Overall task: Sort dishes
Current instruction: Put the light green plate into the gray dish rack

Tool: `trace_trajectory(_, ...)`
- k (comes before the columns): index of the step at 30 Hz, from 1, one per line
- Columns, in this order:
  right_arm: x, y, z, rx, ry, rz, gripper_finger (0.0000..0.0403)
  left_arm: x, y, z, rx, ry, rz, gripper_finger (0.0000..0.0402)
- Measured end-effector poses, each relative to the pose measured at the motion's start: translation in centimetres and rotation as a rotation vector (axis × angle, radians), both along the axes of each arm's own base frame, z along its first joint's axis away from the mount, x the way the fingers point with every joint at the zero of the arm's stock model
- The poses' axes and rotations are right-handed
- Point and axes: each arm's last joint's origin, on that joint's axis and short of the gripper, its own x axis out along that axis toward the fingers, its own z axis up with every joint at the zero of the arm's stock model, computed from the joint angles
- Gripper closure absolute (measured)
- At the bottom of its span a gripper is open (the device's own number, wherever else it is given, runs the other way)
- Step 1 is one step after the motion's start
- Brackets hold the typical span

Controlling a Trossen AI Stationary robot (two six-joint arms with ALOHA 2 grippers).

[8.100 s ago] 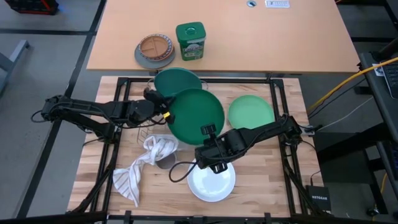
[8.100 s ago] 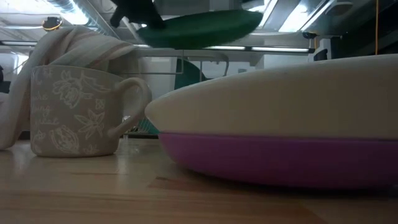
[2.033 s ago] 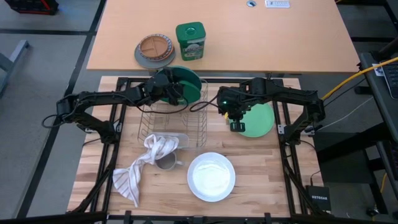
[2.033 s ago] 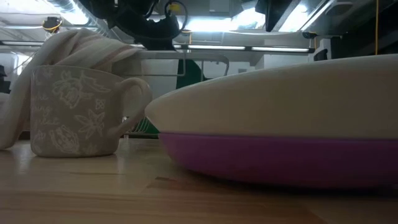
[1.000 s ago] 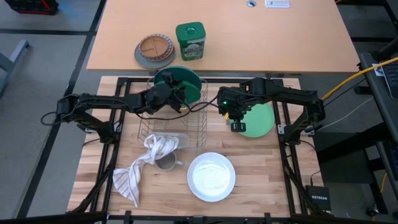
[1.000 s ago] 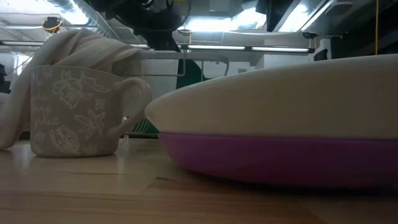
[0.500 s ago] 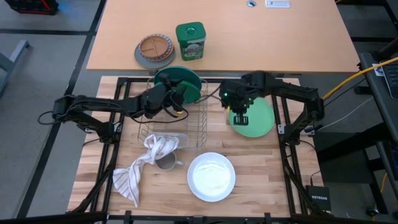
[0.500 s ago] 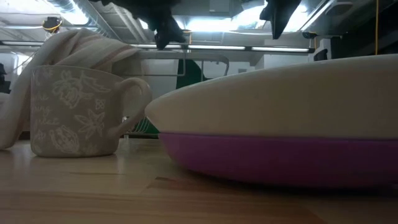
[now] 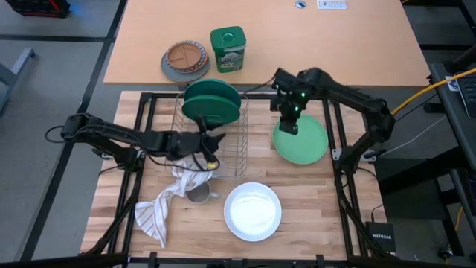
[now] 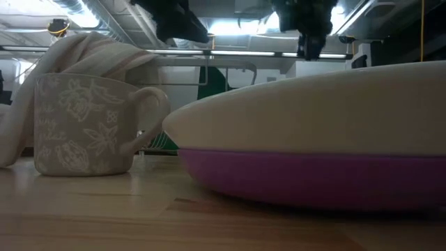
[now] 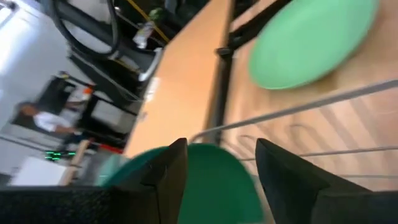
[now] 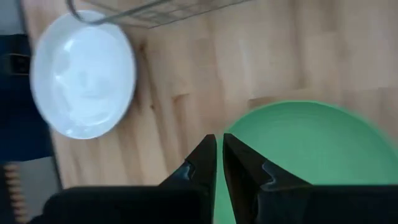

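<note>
Dark green plates point(image 9: 212, 100) stand on edge, one behind the other, in the far end of the wire rack point(image 9: 234, 152). A light green plate point(image 9: 305, 143) lies flat to the right of the rack. Near the front edge a white plate point(image 9: 253, 211) rests on a purple plate point(image 10: 313, 178). My left gripper point(image 9: 212, 147) hangs open over the rack's middle, and the dark green plate point(image 11: 208, 183) shows beyond its fingers. My right gripper point(image 9: 291, 128) is shut and points down above the light green plate's point(image 12: 298, 155) far left rim, touching nothing.
A patterned mug point(image 9: 199, 193) and a striped towel point(image 9: 167, 201) lie near the rack's front left. A tan and grey divided plate point(image 9: 184, 61) and a green canister point(image 9: 227, 49) stand on the far tabletop. Bare wood lies between the rack and the white plate.
My left gripper has drawn back from the dark green plates toward the near edge, opening. My right gripper has gone toward the far edge along the light green plate's left rim, sinking a little and tipping further down. One dark green plate has gone into the rack with the other; the other plates have kept still.
</note>
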Motion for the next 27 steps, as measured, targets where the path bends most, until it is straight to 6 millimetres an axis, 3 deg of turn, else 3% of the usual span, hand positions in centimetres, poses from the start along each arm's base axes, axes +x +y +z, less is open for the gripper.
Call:
trace_trajectory(4,-0.6,0.6,-4.6,0.065,0.027,-0.020,0.0371,-0.4,-1.5,-0.7,-0.073,0.013,-0.025,0.0221)
trace_trajectory(9,-1.7,1.7,-10.6,0.051,0.239,-0.170,0.0371,-0.8,-2.6,-1.3,-0.143,0.026,-0.026,0.0222)
trace_trajectory(14,-2.7,3.0,-15.0,0.039,0.356,-0.320,0.0371,-1.1,-3.0,-1.7,-0.204,0.021,-0.005,0.0221)
trace_trajectory(19,-2.4,4.5,-17.2,0.044,0.320,-0.350,0.0371,-1.3,-2.9,-1.8,-0.236,0.017,0.011,0.0222)
trace_trajectory(27,-1.2,6.4,-17.5,0.019,0.260,-0.334,0.0371,-1.3,-2.9,-1.9,-0.251,0.009,0.019,0.0222)
